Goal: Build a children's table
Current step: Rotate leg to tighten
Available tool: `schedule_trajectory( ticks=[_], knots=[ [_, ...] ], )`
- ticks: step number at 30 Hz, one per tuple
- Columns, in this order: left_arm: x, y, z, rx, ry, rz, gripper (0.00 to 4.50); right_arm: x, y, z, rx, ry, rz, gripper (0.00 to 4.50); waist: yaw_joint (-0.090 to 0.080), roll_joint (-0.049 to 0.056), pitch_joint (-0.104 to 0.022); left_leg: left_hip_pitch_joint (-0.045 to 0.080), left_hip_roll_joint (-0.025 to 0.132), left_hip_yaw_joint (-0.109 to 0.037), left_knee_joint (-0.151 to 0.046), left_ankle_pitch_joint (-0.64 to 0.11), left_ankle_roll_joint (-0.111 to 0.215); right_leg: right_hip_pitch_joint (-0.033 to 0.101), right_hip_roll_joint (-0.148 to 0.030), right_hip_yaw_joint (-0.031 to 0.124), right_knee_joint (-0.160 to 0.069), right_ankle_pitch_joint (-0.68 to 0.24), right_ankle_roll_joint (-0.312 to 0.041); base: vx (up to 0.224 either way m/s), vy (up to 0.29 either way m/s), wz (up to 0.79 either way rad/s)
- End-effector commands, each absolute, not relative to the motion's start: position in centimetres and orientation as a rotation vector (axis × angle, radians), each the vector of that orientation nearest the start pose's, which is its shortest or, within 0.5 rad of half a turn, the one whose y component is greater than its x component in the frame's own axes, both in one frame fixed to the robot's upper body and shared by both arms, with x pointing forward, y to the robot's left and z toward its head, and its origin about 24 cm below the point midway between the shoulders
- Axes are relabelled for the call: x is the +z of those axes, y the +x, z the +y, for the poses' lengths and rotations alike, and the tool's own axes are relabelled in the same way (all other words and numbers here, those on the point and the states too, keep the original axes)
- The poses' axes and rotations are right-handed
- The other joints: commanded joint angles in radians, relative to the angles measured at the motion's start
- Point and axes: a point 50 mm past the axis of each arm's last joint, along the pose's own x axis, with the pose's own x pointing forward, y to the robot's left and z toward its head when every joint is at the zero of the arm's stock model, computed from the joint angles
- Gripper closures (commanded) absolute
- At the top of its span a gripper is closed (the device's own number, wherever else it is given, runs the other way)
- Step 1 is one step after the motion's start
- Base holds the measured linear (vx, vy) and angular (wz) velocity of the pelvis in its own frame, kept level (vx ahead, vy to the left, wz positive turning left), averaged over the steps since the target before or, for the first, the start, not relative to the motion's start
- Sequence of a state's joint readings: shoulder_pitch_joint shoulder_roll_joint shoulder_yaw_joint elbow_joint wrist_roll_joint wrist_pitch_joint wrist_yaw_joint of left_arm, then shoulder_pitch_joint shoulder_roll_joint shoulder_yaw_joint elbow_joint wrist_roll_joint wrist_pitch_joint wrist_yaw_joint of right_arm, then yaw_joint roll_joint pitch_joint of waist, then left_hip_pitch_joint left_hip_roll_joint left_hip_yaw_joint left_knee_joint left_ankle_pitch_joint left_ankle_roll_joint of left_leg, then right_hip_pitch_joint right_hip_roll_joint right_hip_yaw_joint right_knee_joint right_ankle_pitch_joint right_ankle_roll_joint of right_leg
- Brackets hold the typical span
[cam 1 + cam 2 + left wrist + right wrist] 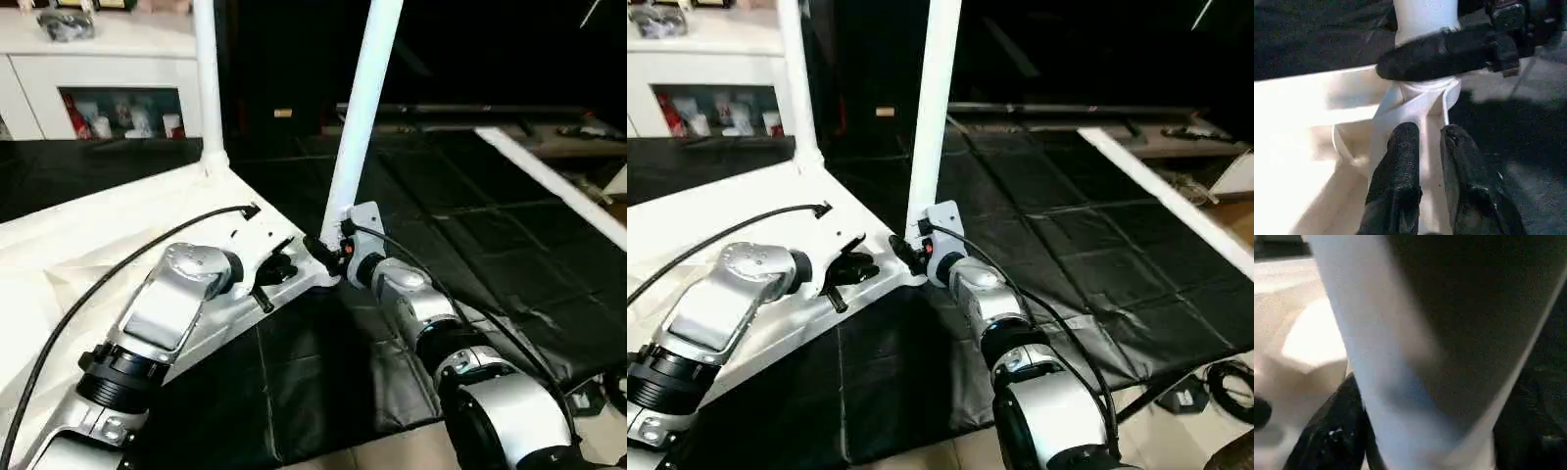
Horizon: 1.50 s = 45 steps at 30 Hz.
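Smooth white tapered round leg (362,108) upright in rounded corner socket (1422,100).

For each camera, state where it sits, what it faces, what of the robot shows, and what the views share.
Left eye view: on the head, looking down at the upturned table top with two upright legs; both silver forearms show.
Right eye view: same scene, slightly shifted.
Left wrist view: along the left gripper toward the near corner socket; a right finger crosses the near leg.
Right wrist view: against that leg's base.
Shared: that leg and socket.
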State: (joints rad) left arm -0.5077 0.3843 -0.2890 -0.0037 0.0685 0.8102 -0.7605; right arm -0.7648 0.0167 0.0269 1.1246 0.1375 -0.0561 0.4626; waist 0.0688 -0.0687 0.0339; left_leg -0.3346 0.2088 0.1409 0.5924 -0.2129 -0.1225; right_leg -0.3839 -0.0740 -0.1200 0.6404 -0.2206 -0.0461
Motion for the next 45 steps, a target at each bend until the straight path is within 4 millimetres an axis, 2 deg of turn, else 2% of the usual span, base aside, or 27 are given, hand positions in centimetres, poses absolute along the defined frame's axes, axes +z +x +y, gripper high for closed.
schedule_trajectory(
  ticks=[1, 2, 4, 6, 7, 10, 12, 18, 26, 30, 33, 37, 38, 41, 43, 45],
  knots=[
    [9.1, 30.5, 12.1, -0.836, 0.416, 0.54, 3.61, 0.4, 34.3, -8.6, 0.606, 0.105, 0.414, 0.84, -0.003, 0.022, -0.047, -0.018, 0.03, 0.004, -0.079, -0.137, 0.022, 0.049, -0.076, 0.074, -0.08, -0.122, -0.163, 0.0, 0.0, 0.0],
    [9.1, 30.5, 12.1, -0.837, 0.415, 0.54, 3.61, 0.5, 34.3, -8.7, 0.61, 0.105, 0.408, 0.75, -0.003, 0.021, -0.048, -0.02, 0.028, 0.005, -0.078, -0.118, 0.028, 0.053, -0.076, 0.073, -0.077, -0.103, -0.17, 0.0, 0.0, 0.0],
    [9.1, 30.5, 12.0, -0.835, 0.415, 0.537, 3.61, 0.7, 34.2, -9.2, 0.629, 0.107, 0.388, 0.68, 0.001, 0.03, -0.048, -0.017, 0.028, 0.01, -0.073, -0.065, 0.045, 0.051, -0.076, 0.076, -0.074, -0.028, -0.197, 0.0, 0.0, 0.0],
    [9.0, 30.6, 12.0, -0.836, 0.425, 0.533, 3.61, 0.8, 34.1, -9.6, 0.653, 0.115, 0.373, 0.38, 0.003, 0.032, -0.051, -0.016, 0.028, 0.011, -0.07, -0.025, 0.058, 0.053, -0.075, 0.075, -0.067, 0.04, -0.215, 0.0, 0.0, 0.0],
    [9.0, 30.6, 12.1, -0.837, 0.433, 0.531, 3.61, 0.9, 34.1, -9.7, 0.664, 0.117, 0.367, 0.38, 0.004, 0.033, -0.051, -0.016, 0.029, 0.012, -0.07, -0.018, 0.061, 0.053, -0.075, 0.075, -0.067, 0.053, -0.217, 0.0, 0.0, 0.0],
    [8.9, 30.5, 12.2, -0.852, 0.459, 0.525, 3.61, 1.2, 33.8, -10.3, 0.709, 0.108, 0.344, 0.14, 0.01, 0.031, -0.055, -0.017, 0.029, 0.013, -0.065, 0.015, 0.076, 0.056, -0.074, 0.075, -0.062, 0.106, -0.227, 0.0, 0.0, 0.0],
    [8.9, 30.3, 12.3, -0.867, 0.468, 0.524, 3.61, 1.3, 33.5, -10.6, 0.739, 0.103, 0.333, 0.06, 0.014, 0.03, -0.053, -0.019, 0.028, 0.014, -0.065, 0.029, 0.087, 0.057, -0.073, 0.075, -0.062, 0.122, -0.224, 0.0, 0.0, 0.0],
    [9.3, 30.0, 12.6, -0.876, 0.418, 0.535, 3.61, 2.0, 32.8, -11.6, 0.811, 0.07, 0.3, 0.06, 0.012, 0.03, -0.048, -0.019, 0.029, 0.016, -0.068, -0.029, 0.067, 0.057, -0.075, 0.075, -0.072, 0.026, -0.213, 0.0, 0.0, 0.0],
    [9.1, 29.4, 12.4, -0.932, 0.435, 0.556, 3.0, 3.0, 32.1, -13.4, 0.882, 0.04, 0.299, 0.0, 0.015, 0.024, -0.046, -0.019, 0.028, 0.016, -0.066, -0.015, 0.08, 0.057, -0.073, 0.076, -0.074, 0.015, -0.2, 0.0, 0.0, 0.0],
    [8.5, 29.1, 12.8, -0.939, 0.472, 0.593, 3.0, 3.5, 31.1, -15.0, 0.935, 0.021, 0.315, 0.0, 0.016, 0.025, -0.047, -0.021, 0.026, 0.016, -0.063, -0.004, 0.09, 0.058, -0.071, 0.075, -0.074, 0.028, -0.193, 0.0, 0.0, 0.0],
    [8.4, 29.2, 12.8, -0.923, 0.457, 0.602, 3.0, 3.7, 30.8, -15.2, 0.945, 0.017, 0.32, 0.0, 0.015, 0.024, -0.046, -0.022, 0.026, 0.017, -0.065, -0.022, 0.084, 0.058, -0.072, 0.074, -0.079, -0.01, -0.192, 0.0, 0.0, 0.0],
    [8.0, 29.8, 13.0, -0.866, 0.464, 0.609, 3.0, 4.1, 29.8, -15.4, 0.985, 0.009, 0.331, 0.0, 0.017, 0.023, -0.045, -0.021, 0.024, 0.016, -0.064, -0.03, 0.084, 0.058, -0.069, 0.074, -0.082, -0.031, -0.171, 0.0, 0.0, 0.0],
    [7.9, 30.0, 13.1, -0.855, 0.458, 0.601, 3.15, 4.1, 29.5, -15.4, 0.992, 0.006, 0.333, 0.0, 0.017, 0.028, -0.046, -0.021, 0.025, 0.015, -0.064, -0.029, 0.082, 0.057, -0.07, 0.073, -0.081, -0.027, -0.173, 0.0, 0.0, 0.0],
    [7.8, 30.2, 13.1, -0.841, 0.441, 0.593, 3.38, 4.2, 29.0, -15.4, 1.002, 0.002, 0.336, 0.0, 0.017, 0.024, -0.047, -0.022, 0.025, 0.015, -0.063, -0.022, 0.085, 0.058, -0.069, 0.073, -0.081, -0.008, -0.177, 0.0, 0.0, 0.0],
    [7.6, 30.2, 13.3, -0.843, 0.447, 0.603, 3.6, 4.2, 28.9, -15.4, 0.998, 0.002, 0.335, 0.0, 0.016, 0.023, -0.045, -0.025, 0.024, 0.015, -0.064, -0.041, 0.081, 0.059, -0.07, 0.072, -0.085, -0.046, -0.169, 0.0, 0.0, 0.0],
    [7.4, 30.3, 13.4, -0.841, 0.453, 0.609, 3.77, 4.3, 28.9, -15.4, 0.996, 0.001, 0.332, 0.0, 0.016, 0.023, -0.044, -0.022, 0.024, 0.015, -0.065, -0.061, 0.077, 0.055, -0.071, 0.072, -0.09, -0.084, -0.161, 0.0, 0.0, 0.0]
  ],
)
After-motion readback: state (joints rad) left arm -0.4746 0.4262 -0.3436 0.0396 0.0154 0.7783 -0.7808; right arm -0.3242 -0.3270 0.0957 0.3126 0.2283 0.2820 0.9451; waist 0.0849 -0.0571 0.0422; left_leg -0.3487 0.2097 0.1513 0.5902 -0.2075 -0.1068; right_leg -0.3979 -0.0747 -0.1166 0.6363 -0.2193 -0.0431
